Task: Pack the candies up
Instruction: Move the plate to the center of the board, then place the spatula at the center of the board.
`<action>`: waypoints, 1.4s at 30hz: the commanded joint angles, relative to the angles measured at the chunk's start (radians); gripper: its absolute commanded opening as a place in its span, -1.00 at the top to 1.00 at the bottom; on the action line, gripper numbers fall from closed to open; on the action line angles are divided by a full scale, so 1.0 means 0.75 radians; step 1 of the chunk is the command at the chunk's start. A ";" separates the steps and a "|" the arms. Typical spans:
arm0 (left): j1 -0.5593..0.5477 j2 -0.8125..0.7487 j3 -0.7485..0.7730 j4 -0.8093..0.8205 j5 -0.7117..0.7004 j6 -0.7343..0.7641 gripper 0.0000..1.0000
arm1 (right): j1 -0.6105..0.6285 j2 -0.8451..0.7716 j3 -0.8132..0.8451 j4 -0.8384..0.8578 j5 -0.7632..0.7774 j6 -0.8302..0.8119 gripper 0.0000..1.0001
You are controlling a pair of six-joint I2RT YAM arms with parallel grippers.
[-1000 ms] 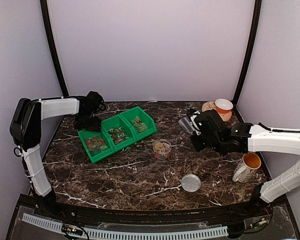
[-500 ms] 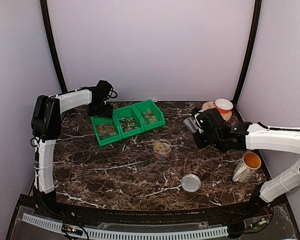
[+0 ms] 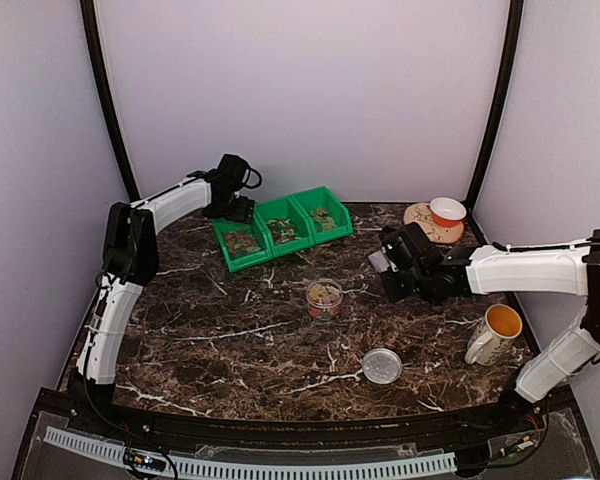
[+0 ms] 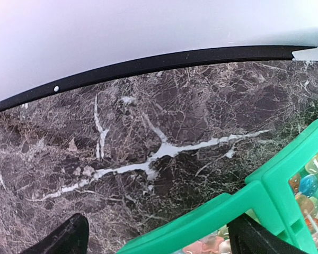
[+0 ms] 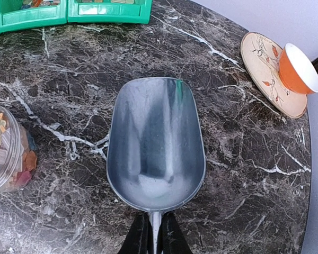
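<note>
I saw the left gripper [image 3: 237, 206] far out at the back left of the table [image 3: 230, 345], at the left end of the green bins [image 3: 264, 237]. In the left wrist view its fingers [image 4: 66, 241] stood wide apart with the bin's wall between them: one finger was out on the marble, well away from the wall, and the other was on the inside of the bin. The fingers were let go, not squeezing anything. The candies [image 3: 242, 241] lay in all three parts of the bins, a mix of red, orange and green, and more of them sat in the jar [image 3: 324, 309] near the middle of the table. The jar had no top on; its lid [image 3: 382, 365] lay flat on the table, nearer to me and a bit to the right. The right gripper [image 5: 151, 235] was pinched tight on the thin handle of a metal scoop [image 5: 156, 143]. The scoop had nothing in it and its mouth pointed at the bins. It was over bare marble between the jar and the plate [image 3: 417, 213] — I could not tell if it touched the table. An orange bowl [image 3: 447, 211] sat on the plate at the back right. A mug [image 3: 493, 335] stood by itself near the right edge, well apart from the jar.
</note>
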 commanded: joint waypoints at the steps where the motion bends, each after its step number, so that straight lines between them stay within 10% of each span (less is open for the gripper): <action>1: -0.023 0.012 0.049 0.036 -0.111 0.020 -0.93 | -0.038 0.043 0.047 0.061 -0.006 0.059 0.96; 13: -0.006 -0.226 0.034 -0.149 -0.288 -0.080 -0.98 | -0.059 0.142 0.107 0.050 -0.024 0.092 0.94; 28: -0.159 -0.965 -0.920 0.065 -0.049 -0.296 -0.98 | -0.205 0.383 0.246 0.131 -0.131 0.029 0.94; 42: -0.223 -1.452 -1.384 0.023 0.176 -0.132 -0.98 | -0.306 0.608 0.447 0.130 -0.205 -0.008 0.83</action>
